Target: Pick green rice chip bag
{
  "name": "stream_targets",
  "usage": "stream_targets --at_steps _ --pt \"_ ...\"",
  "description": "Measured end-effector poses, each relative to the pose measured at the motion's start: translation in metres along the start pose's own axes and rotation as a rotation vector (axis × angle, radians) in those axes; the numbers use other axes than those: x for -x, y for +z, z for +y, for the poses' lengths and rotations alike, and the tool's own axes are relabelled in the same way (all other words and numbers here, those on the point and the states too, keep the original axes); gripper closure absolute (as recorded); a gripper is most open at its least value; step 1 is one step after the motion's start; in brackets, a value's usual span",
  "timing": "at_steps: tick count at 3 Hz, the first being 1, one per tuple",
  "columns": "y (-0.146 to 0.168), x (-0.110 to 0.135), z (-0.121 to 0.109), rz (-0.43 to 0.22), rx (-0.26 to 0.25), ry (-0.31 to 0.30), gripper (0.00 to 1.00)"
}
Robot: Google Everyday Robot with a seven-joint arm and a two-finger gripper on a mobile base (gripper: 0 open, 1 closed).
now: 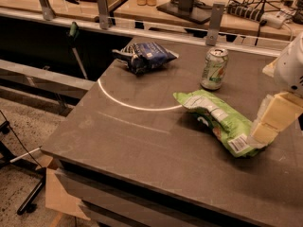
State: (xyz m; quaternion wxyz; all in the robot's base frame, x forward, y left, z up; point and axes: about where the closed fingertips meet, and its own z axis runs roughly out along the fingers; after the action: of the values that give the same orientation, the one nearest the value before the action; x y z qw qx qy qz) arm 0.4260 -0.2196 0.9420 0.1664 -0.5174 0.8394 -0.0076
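Judging by positions, stood at the approach step. Found the green rice chip bag (220, 122) flat on the tabletop's (142, 141) right, just near of the drink can (214, 68). Saw the claw (271, 122) at its near-right end; it was open; could not tell hold. Needed next a firm pinch there.

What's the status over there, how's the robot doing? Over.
Pincer well above table at view's right, by barcode end of green rice chip bag. Bag lying flat on table, not lifted. Drink can close behind it, no real block.
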Motion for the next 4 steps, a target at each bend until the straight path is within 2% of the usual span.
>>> stream_targets --at_steps 1,2,3,4 --pt "0.021 0.002 0.008 0.004 0.046 0.106 0.00" --pt "0.047 0.001 0.018 0.022 0.084 0.172 0.00" --pt "0.072 0.000 0.028 0.036 0.132 0.206 0.02" --pt "0.088 0.001 0.039 0.030 0.174 0.197 0.20"
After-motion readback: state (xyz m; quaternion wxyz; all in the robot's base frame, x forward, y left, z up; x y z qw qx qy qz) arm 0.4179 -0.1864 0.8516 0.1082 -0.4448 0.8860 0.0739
